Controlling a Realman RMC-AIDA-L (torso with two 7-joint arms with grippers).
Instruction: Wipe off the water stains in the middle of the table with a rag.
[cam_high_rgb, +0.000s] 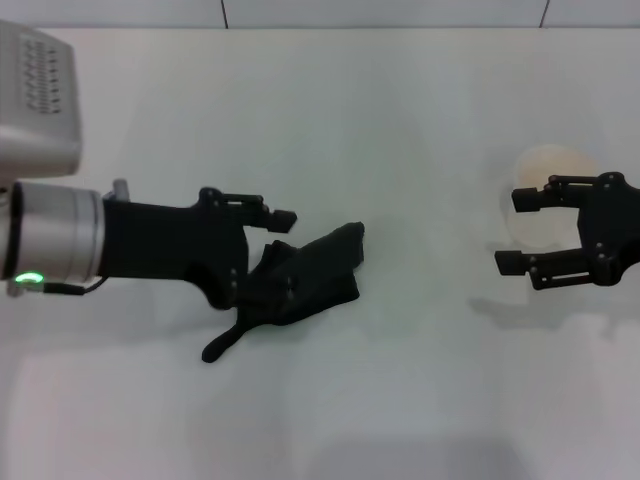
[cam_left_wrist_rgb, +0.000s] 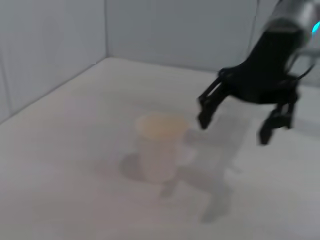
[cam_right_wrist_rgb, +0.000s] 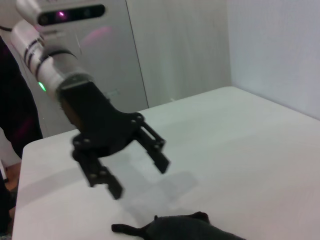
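Observation:
The black rag (cam_high_rgb: 310, 275) lies crumpled on the white table (cam_high_rgb: 400, 110), its thin tail pointing toward the near edge. My left gripper (cam_high_rgb: 285, 250) is open and hovers just over the rag's left part. The right wrist view shows that gripper (cam_right_wrist_rgb: 139, 175) open and empty, with the rag (cam_right_wrist_rgb: 180, 229) below it. My right gripper (cam_high_rgb: 512, 230) is open and empty at the right, beside a cup. It also shows in the left wrist view (cam_left_wrist_rgb: 233, 130). No orange-brown water stain is visible in any view.
A translucent whitish plastic cup (cam_high_rgb: 548, 190) stands upright at the right, just behind my right gripper's fingers; it also shows in the left wrist view (cam_left_wrist_rgb: 157, 150). Walls rise behind the table's far edge (cam_high_rgb: 380, 27).

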